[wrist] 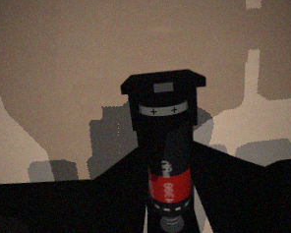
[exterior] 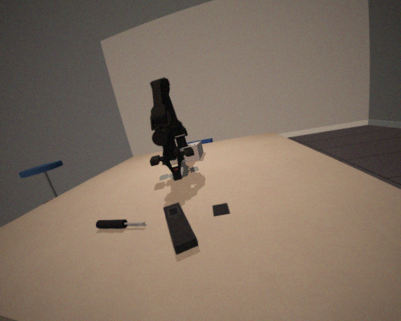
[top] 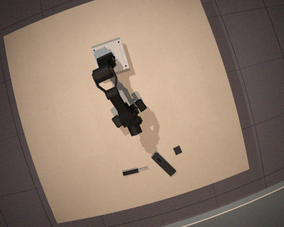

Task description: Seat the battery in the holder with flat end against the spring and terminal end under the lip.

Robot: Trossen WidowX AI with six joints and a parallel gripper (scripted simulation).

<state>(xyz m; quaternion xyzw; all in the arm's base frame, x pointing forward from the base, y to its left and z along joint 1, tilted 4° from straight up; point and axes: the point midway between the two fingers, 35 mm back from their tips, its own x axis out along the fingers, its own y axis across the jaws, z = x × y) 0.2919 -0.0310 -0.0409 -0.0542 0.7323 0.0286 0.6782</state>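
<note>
A black battery [wrist: 169,188] with a red band and a grey band with plus marks lies lengthwise along the dark holder [wrist: 162,78] [exterior: 176,176]. In the wrist view the grey-banded terminal end is at the lip, and the terminal tip is hidden. The coiled spring [wrist: 172,224] shows at the other end, just beyond the battery's flat end. My gripper [wrist: 166,150] [exterior: 176,170] is shut on the battery, with the dark fingers at its sides. Whether the battery lies fully flat cannot be told. The top view shows the arm covering the battery.
A screwdriver [top: 130,172] [exterior: 111,224], a long dark box [top: 164,164] [exterior: 182,229] and a small dark square [top: 177,150] [exterior: 221,209] lie on the table in front of the arm. A white block [top: 121,52] [exterior: 197,152] is at the arm's base.
</note>
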